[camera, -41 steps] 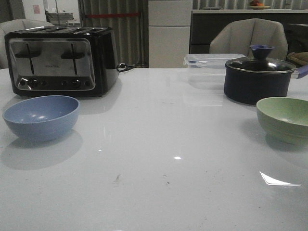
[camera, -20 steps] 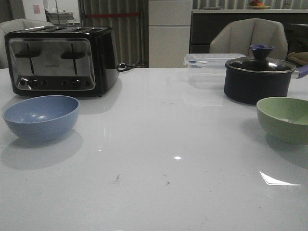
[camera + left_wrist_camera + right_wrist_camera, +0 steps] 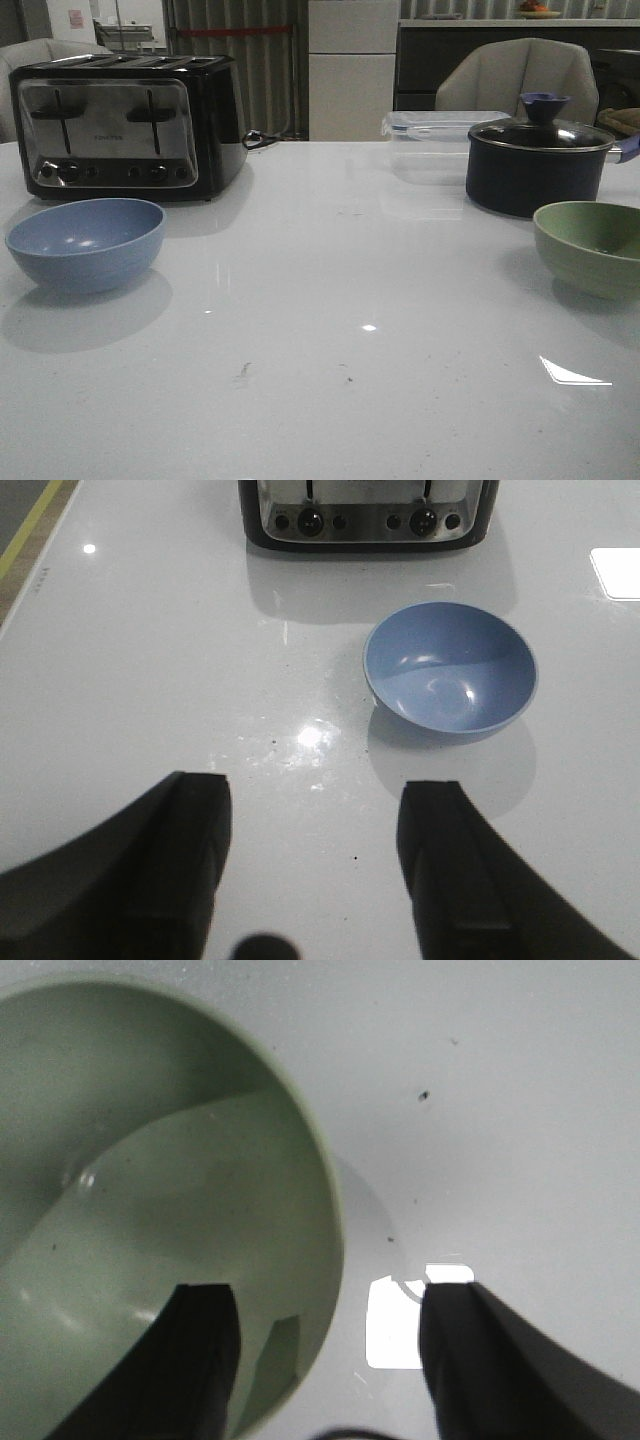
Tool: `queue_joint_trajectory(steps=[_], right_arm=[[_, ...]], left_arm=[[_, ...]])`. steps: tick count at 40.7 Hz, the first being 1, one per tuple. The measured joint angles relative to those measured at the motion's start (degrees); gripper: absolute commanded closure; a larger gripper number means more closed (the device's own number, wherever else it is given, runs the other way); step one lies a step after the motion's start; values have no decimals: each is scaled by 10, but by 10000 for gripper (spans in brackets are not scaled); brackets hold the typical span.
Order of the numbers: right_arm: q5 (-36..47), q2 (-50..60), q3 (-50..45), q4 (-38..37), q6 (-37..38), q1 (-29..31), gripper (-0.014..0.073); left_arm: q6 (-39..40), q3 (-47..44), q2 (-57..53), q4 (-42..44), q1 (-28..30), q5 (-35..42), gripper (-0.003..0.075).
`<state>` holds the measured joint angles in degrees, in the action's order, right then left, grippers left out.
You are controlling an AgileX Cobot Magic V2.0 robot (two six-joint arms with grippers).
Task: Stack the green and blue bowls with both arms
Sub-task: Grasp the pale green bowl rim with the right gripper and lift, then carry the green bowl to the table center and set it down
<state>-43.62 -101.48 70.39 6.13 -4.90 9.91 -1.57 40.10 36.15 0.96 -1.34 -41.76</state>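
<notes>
The dusty blue bowl point(image 3: 85, 243) sits on the white table at the left, in front of the toaster. In the left wrist view the blue bowl point(image 3: 450, 667) lies ahead of my open, empty left gripper point(image 3: 315, 795), apart from it. The sage green bowl point(image 3: 592, 248) sits at the right edge, darkened by shadow. In the right wrist view my right gripper point(image 3: 330, 1305) is open and straddles the green bowl's point(image 3: 150, 1190) rim, one finger over the inside, the other outside over the table. Neither gripper shows in the front view.
A black and silver toaster point(image 3: 125, 125) stands at the back left. A dark lidded pot point(image 3: 535, 165) stands behind the green bowl, with a clear plastic container point(image 3: 435, 140) next to it. A chair point(image 3: 515, 75) stands behind the table.
The green bowl has grown darker as a shadow came over it. Both bowls stay where they were.
</notes>
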Motion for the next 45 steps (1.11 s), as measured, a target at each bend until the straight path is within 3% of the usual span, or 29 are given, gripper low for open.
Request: queue_joint_trajectory(steps=[11,22,29,36,45], right_arm=[[-22,-80,70,0,0,0,299],[-41,-101,95,1,0,0,538],[-53,-72,96,-1,0,-7,540],[-64,5,96,-3,0,-83,540],[-68,21,96,0,0,-214,533]], left_arm=[[0,0,0,0,0,0,278],[0,0,0,0,0,0,278],[0,0,0,0,0,0,278],[0,0,0,0,0,0,278],[0,0,0,0,0,0,278]])
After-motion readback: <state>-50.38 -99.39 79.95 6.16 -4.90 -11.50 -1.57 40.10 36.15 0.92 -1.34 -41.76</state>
